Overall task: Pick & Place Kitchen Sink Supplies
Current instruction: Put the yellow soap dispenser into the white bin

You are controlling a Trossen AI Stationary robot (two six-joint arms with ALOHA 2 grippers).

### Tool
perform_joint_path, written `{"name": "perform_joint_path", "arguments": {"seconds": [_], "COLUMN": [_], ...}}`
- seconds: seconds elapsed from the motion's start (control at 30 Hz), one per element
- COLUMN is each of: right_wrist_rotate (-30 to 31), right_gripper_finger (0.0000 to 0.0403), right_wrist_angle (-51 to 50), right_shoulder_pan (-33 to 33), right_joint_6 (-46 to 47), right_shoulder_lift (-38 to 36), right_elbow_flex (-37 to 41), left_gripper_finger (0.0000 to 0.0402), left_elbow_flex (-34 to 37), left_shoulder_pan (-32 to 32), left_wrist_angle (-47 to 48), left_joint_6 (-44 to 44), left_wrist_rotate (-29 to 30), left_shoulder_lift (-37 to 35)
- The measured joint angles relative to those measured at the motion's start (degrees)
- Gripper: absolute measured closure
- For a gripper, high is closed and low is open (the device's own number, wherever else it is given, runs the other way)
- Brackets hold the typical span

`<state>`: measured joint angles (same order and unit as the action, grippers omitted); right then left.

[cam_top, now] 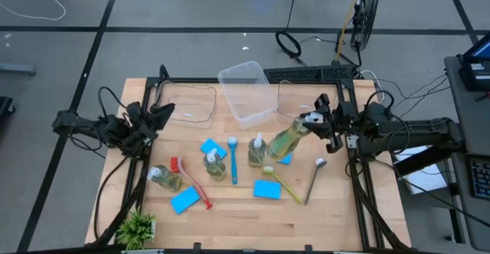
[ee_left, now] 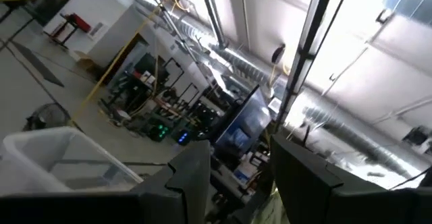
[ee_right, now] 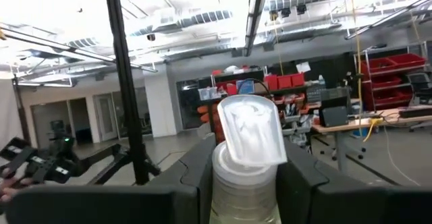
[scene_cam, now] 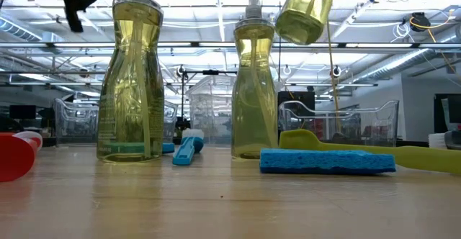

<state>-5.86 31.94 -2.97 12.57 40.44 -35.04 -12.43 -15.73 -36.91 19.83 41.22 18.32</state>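
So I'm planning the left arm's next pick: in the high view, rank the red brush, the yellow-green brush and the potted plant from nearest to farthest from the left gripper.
From the left gripper:
1. red brush, table's left part.
2. potted plant, near-left corner.
3. yellow-green brush, right of centre.

A wooden table (cam_top: 230, 219) is filling the middle of the high view; three clear bins (cam_top: 246, 93) are sitting along its upper edge, one tilted at centre; three soap bottles (cam_top: 214, 164) are resting mid-table, one lying at left; four blue sponges (cam_top: 266, 189) are lying flat, scattered around them; a red brush (cam_top: 189, 181) is lying left of centre, a blue brush (cam_top: 233, 160) beside the middle bottle, a yellow-green brush (cam_top: 282, 181) and a grey brush (cam_top: 315, 179) at right; a potted plant (cam_top: 136, 228) is standing at the lower left corner.
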Motion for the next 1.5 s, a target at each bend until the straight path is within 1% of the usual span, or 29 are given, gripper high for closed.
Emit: {"name": "perform_joint_path", "arguments": {"seconds": [0.13, 0.23, 0.47, 0.63, 0.8, 1.03, 1.1, 1.23, 1.37, 1.5], "right_wrist_rotate": [0.0, 0.0, 0.2, 0.5, 0.5, 0.4, 0.4, 0.3, 0.1, 0.1], "right_gripper_finger": [0.0302, 0.0302, 0.0302, 0.0302, 0.0302, 0.0302, 0.0302, 0.0302, 0.0302, 0.0302], "right_wrist_angle": [-3.9, -7.8, -20.8, -26.6, -29.0, -28.9, -28.8, -28.3, -25.5, -23.6], "right_shoulder_pan": [-1.4, -2.5, -5.3, -7.4, -9.3, -11.5, -11.9, -12.8, -13.7, -14.6], "right_joint_6": [-2.2, -3.5, -7.2, -11.1, -14.3, -16.1, -17.0, -18.1, -18.5, -19.2], "right_shoulder_lift": [2.1, 3.3, 6.0, 8.9, 12.3, 17.5, 18.9, 21.3, 23.1, 24.2], "right_elbow_flex": [-3.8, -6.6, -15.0, -21.0, -24.6, -27.8, -28.5, -30.2, -31.4, -32.2], "left_gripper_finger": [0.0245, 0.0245, 0.0245, 0.0245, 0.0245, 0.0245, 0.0245, 0.0244, 0.0244, 0.0226], "left_elbow_flex": [-6.0, -11.3, -23.2, -28.9, -32.6, -36.6, -37.8, -41.0, -44.9, -48.2], "left_shoulder_pan": [0.0, 0.0, 0.3, 2.0, 4.9, 10.0, 11.8, 15.6, 19.5, 22.9], "left_wrist_angle": [0.9, 4.8, 16.6, 19.3, 19.1, 19.2, 19.3, 22.1, 25.0, 25.8], "left_joint_6": [-5.4, -8.1, -8.6, -8.8, -8.8, -8.7, -8.8, -8.8, -8.9, -9.2], "left_wrist_rotate": [0.4, 0.4, 0.4, -0.1, -4.1, -9.0, -11.2, -17.2, -24.2, -30.4], "left_shoulder_lift": [5.6, 9.3, 17.7, 23.7, 28.9, 36.7, 38.9, 43.2, 48.0, 52.6]}}
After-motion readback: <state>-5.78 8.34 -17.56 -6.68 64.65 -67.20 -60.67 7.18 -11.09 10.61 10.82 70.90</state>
